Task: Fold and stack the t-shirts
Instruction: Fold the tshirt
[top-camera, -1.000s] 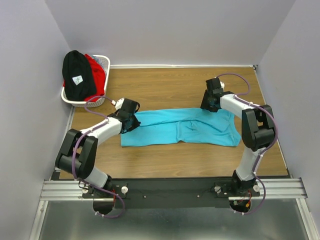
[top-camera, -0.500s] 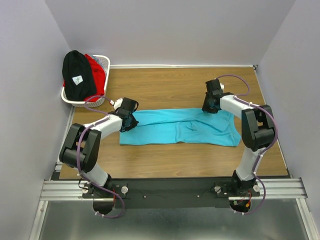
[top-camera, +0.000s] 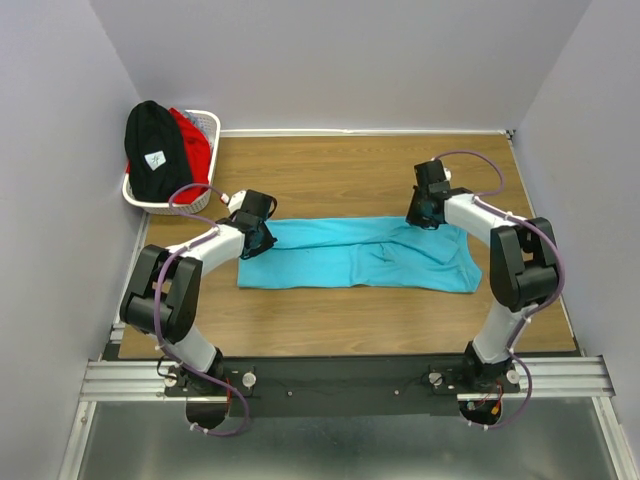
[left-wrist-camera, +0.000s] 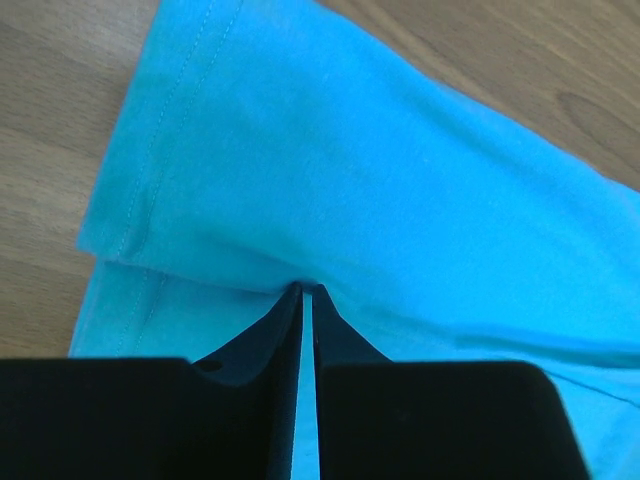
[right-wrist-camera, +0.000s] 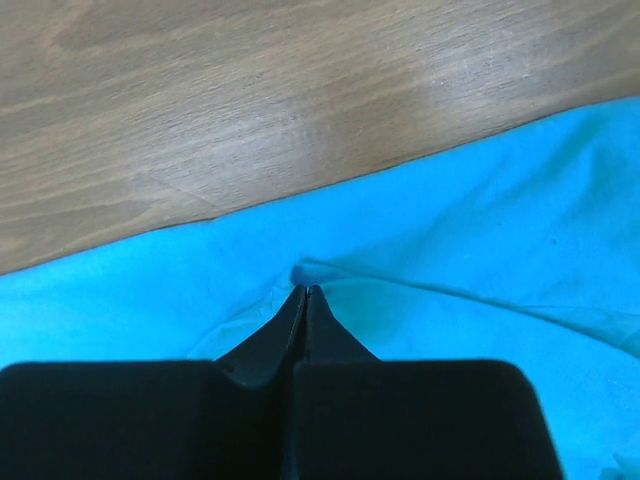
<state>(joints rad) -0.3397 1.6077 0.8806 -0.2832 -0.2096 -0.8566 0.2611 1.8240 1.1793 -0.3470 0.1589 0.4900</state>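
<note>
The turquoise t-shirt (top-camera: 360, 254) lies folded into a long strip across the middle of the wooden table. My left gripper (top-camera: 258, 236) is shut on the shirt's left end; in the left wrist view the jaws (left-wrist-camera: 305, 292) pinch a fold of turquoise cloth (left-wrist-camera: 380, 170). My right gripper (top-camera: 424, 212) is shut on the shirt's back edge, right of the middle; in the right wrist view the closed tips (right-wrist-camera: 304, 290) pinch a small ridge of the cloth (right-wrist-camera: 470, 260). The black t-shirt (top-camera: 155, 150) with a small white label and the red t-shirt (top-camera: 192, 140) lie heaped in the basket.
The white lattice basket (top-camera: 208, 121) stands at the table's far left corner against the wall. Bare wood (top-camera: 340, 170) lies behind the shirt and in front of it (top-camera: 350, 320). Grey walls close the table on three sides.
The left gripper has moved a little away with the shirt's left end, pulling that edge straighter. The right gripper has barely moved. The left stays shut on the cloth, and the right has just closed on it.
</note>
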